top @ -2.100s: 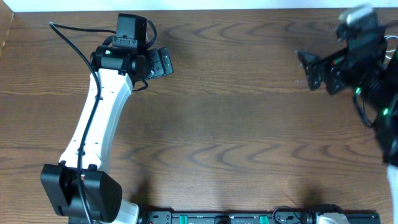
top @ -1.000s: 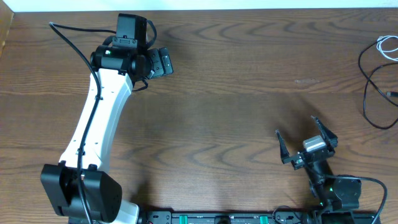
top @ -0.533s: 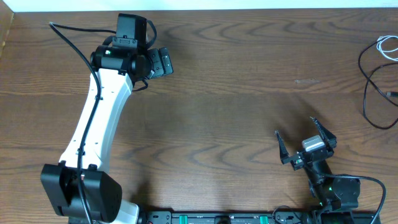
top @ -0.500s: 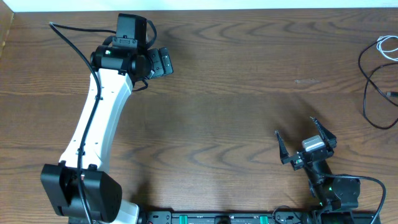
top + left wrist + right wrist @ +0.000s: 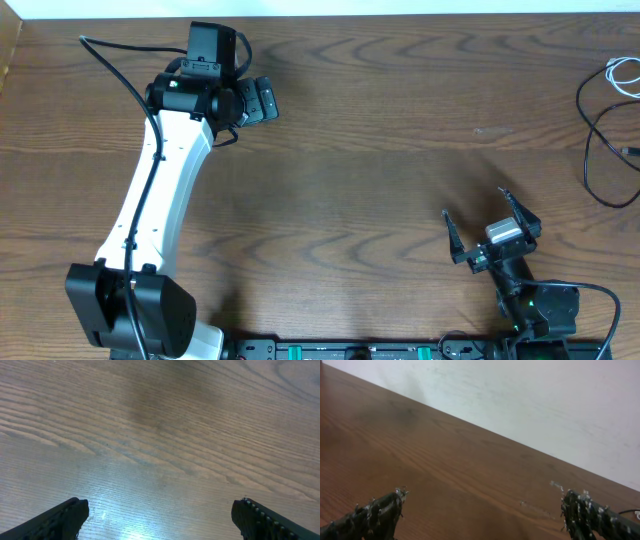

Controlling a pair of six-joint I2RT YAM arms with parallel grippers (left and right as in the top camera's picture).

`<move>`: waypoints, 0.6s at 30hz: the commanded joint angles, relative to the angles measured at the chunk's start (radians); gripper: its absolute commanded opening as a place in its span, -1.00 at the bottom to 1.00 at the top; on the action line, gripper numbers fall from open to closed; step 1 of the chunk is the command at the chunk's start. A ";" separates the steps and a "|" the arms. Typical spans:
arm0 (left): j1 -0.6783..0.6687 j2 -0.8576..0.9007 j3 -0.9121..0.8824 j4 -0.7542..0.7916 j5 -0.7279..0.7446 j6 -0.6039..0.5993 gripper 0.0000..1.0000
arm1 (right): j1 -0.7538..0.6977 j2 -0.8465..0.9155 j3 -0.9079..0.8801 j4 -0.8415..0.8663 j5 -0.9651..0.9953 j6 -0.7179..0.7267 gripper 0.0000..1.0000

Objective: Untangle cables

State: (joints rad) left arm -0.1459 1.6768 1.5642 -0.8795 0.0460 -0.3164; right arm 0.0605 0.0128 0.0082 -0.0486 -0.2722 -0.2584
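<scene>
The cables lie at the far right edge of the table in the overhead view: a thin black cable (image 5: 588, 150) in a loose loop and a short white cable (image 5: 622, 74) just behind it. Both run out of frame. My right gripper (image 5: 475, 204) stands open near the front edge, well short of the cables, with nothing between its fingers (image 5: 482, 499). A dark strand (image 5: 629, 511) shows at the right edge of the right wrist view. My left gripper (image 5: 270, 100) is open at the back left, over bare wood (image 5: 160, 507), far from the cables.
The white left arm (image 5: 150, 200) stretches from its base (image 5: 130, 310) at the front left toward the back. A thick black cord (image 5: 120, 65) runs along that arm. A black rail (image 5: 380, 350) lines the front edge. The right arm's base (image 5: 540, 310) sits at the front right.
Two seconds ago the right arm was over the cables at the far right. It has drawn back to the front edge, uncovering them. Nothing has moved in the last second.
</scene>
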 commanded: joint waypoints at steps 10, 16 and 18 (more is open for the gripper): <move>0.001 0.003 -0.003 -0.002 -0.010 0.008 0.94 | -0.005 -0.008 -0.003 -0.004 0.005 -0.008 0.99; 0.002 0.003 -0.003 -0.014 -0.010 0.008 0.94 | -0.005 -0.008 -0.003 -0.004 0.005 -0.008 0.99; 0.002 0.003 -0.003 -0.016 -0.010 0.009 0.94 | -0.005 -0.008 -0.003 -0.004 0.005 -0.008 0.98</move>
State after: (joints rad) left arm -0.1459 1.6768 1.5642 -0.8902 0.0460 -0.3164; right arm 0.0605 0.0128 0.0082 -0.0486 -0.2722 -0.2584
